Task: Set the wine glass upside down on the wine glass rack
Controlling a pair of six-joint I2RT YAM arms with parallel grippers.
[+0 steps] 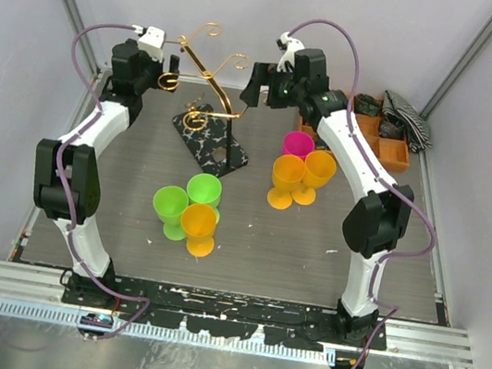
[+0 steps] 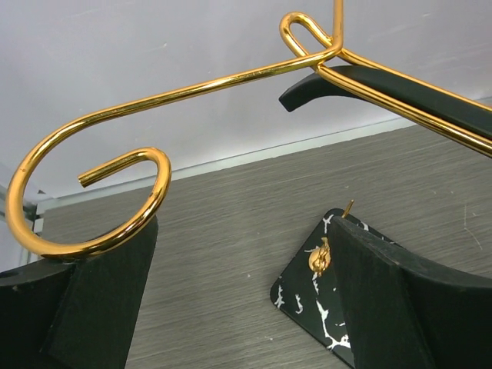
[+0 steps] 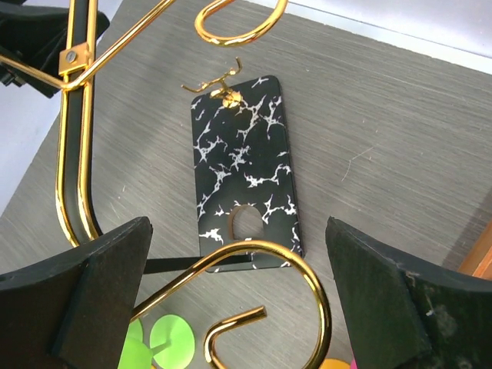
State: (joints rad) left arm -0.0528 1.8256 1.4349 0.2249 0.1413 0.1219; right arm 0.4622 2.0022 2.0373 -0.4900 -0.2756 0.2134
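Note:
The gold wine glass rack [image 1: 210, 67] stands at the back centre on its black, white-veined base [image 1: 200, 130]. My left gripper [image 1: 170, 74] is open at the rack's left curled arm [image 2: 92, 123], which lies just over my left finger [image 2: 100, 292]. The base corner [image 2: 307, 292] shows below. My right gripper [image 1: 254, 83] is open around the right curled arm [image 3: 307, 284], above the base [image 3: 242, 161]. Neither holds a glass. Plastic wine glasses stand on the table: two green [image 1: 171, 203] and one orange [image 1: 199, 222] front left, one pink [image 1: 297, 144] and two orange [image 1: 287, 171] on the right.
An orange compartment tray [image 1: 392, 147] with dark items sits at the back right beside a striped cloth [image 1: 406, 116]. The base has a hole [image 3: 246, 223] near its front end. White walls close in the table at the back and sides.

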